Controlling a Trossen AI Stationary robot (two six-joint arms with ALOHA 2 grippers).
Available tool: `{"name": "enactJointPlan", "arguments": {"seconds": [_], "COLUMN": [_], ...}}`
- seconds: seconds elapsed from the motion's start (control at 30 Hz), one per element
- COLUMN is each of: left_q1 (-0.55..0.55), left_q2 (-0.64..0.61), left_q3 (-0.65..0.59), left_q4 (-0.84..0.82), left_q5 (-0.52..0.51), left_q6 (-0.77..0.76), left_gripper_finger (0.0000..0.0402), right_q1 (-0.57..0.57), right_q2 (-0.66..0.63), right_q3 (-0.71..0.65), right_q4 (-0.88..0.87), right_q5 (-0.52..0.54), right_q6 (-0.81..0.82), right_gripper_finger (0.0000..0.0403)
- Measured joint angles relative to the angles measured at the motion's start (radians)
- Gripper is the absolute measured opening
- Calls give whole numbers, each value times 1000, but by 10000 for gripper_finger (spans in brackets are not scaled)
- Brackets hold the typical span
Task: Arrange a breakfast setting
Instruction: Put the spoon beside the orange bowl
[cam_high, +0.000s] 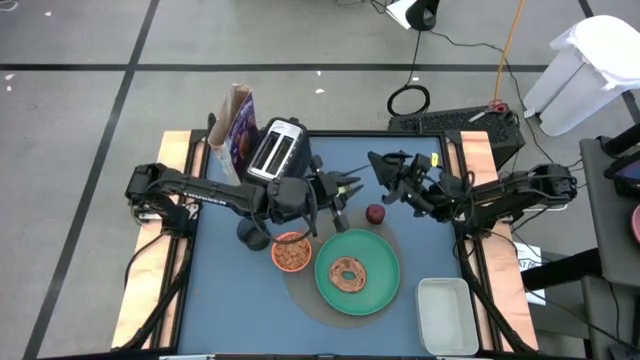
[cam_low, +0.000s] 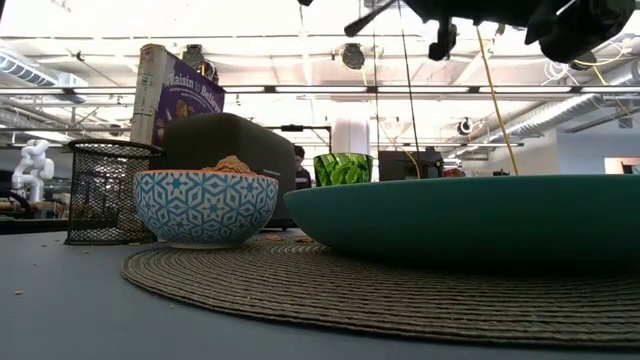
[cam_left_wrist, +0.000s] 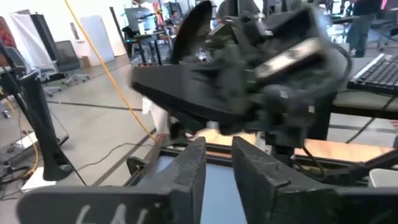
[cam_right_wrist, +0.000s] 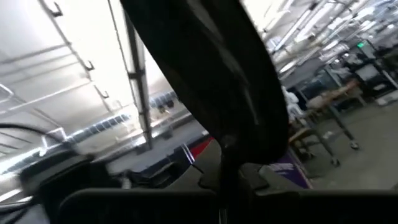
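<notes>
- Left gripper (cam_high: 350, 186) is raised over the middle of the blue table (cam_high: 220, 300); its fingers (cam_left_wrist: 189, 165) stand slightly apart with nothing visible between them.
- Right gripper (cam_high: 378, 163) faces it from the other side, fingers closed; whether they hold anything I cannot tell.
- Small dark-red fruit (cam_high: 375, 213) lies on the table between the grippers, beside the plate's rim.
- Green plate (cam_high: 385, 275) on a round woven mat (cam_low: 300, 285) carries a brown bagel (cam_high: 349, 274) lying flat.
- Patterned bowl (cam_low: 205, 205), close to the plate's side, holds cereal.
- Purple cereal box (cam_high: 239, 128) stands upright beside the toaster (cam_high: 277, 150), at the table's far edge.
- White rectangular tub (cam_high: 445, 315) sits at the near right corner.
</notes>
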Motion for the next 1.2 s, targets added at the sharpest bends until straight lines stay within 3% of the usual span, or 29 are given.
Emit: {"name": "enactJointPlan", "arguments": {"seconds": [0.2,0.77,1.07,1.2], "left_q1": [6,42,43,43], "left_q2": [0,-1,-1,-1], "left_q3": [1,1,2,2], "left_q4": [-13,-119,-158,-177], "left_q5": [-20,-28,-24,23], "left_q6": [1,-29,-70,-75], "left_gripper_finger": [107,109,109,109], "right_q1": [2,3,3,3], "right_q2": [0,0,0,0], "right_q3": [0,0,0,0], "right_q4": [-29,-141,-135,-132], "right_q5": [-12,-28,-107,-107], "right_q6": [6,25,43,42], "right_gripper_finger": [1,0,0,0]}}
